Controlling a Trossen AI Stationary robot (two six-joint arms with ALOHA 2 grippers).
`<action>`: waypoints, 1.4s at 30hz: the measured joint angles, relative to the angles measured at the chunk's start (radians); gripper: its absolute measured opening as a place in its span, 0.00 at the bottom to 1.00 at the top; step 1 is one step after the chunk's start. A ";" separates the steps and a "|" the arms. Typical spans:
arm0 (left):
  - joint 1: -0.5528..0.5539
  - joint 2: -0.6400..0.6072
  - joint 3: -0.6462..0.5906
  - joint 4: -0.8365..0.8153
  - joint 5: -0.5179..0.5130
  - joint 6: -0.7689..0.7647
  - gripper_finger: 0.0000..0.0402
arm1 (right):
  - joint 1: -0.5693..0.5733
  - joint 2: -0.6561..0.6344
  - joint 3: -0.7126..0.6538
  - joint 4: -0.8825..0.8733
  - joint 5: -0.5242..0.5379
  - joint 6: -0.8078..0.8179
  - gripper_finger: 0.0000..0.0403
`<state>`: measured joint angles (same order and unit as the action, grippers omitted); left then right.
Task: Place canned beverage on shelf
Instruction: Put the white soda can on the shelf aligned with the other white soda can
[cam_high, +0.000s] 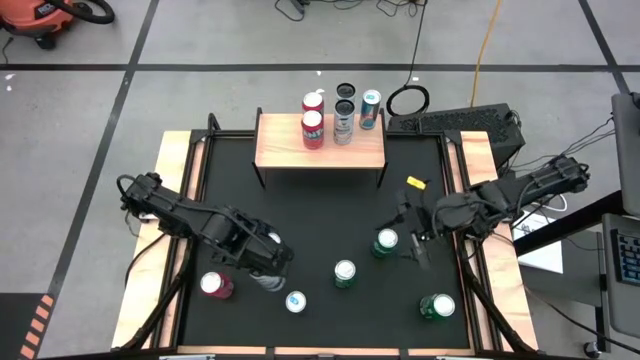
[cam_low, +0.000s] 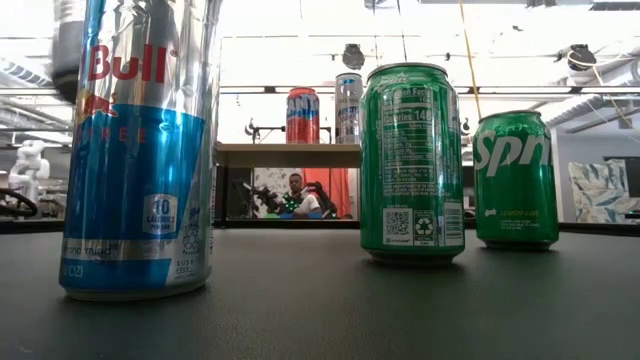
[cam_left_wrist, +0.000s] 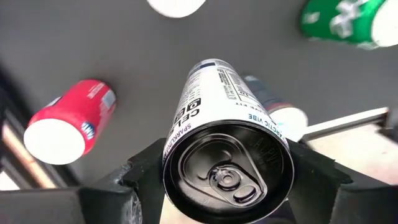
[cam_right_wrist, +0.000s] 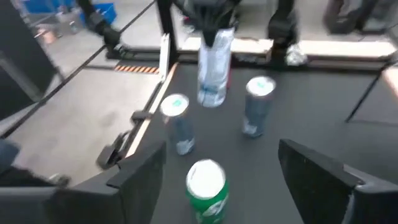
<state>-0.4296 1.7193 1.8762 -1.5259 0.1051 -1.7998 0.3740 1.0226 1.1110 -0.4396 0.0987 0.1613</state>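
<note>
Celsius can (cam_left_wrist: 227, 155) | tall, white, black text, silver top with the tab shut, clamped in left pincer (cam_left_wrist: 227, 180) over the desk (cam_high: 320, 215) | shelf (cam_high: 320, 148) has five cans | right pincer (cam_right_wrist: 217, 171) spread wide above a green can (cam_right_wrist: 207, 186)

A lab or workshop: concrete floor (cam_high: 200, 40), loose cables (cam_high: 420, 30), orange shop vacuum (cam_high: 40, 20).

The back half of the shelf (cam_high: 320, 148) is occupied by five cans (cam_high: 343, 118), while its front strip is left bare. The counter (cam_high: 320, 215) between shelf and the loose cans (cam_high: 345, 273) is unobstructed.
</note>
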 joint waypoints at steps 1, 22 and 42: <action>0.003 0.000 0.009 -0.001 -0.008 0.000 0.62 | 0.000 0.004 0.021 -0.007 0.013 -0.005 0.73; 0.119 0.000 0.125 0.127 -0.172 0.025 0.62 | 0.000 0.250 0.276 -0.126 0.037 -0.070 0.89; 0.219 0.000 0.131 0.484 -0.304 0.179 0.62 | -0.036 0.338 0.425 -0.265 0.143 -0.087 0.89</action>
<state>-0.2105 1.7195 2.0068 -1.0416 -0.1993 -1.6208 0.3381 1.3608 1.5356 -0.7046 0.2420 0.0746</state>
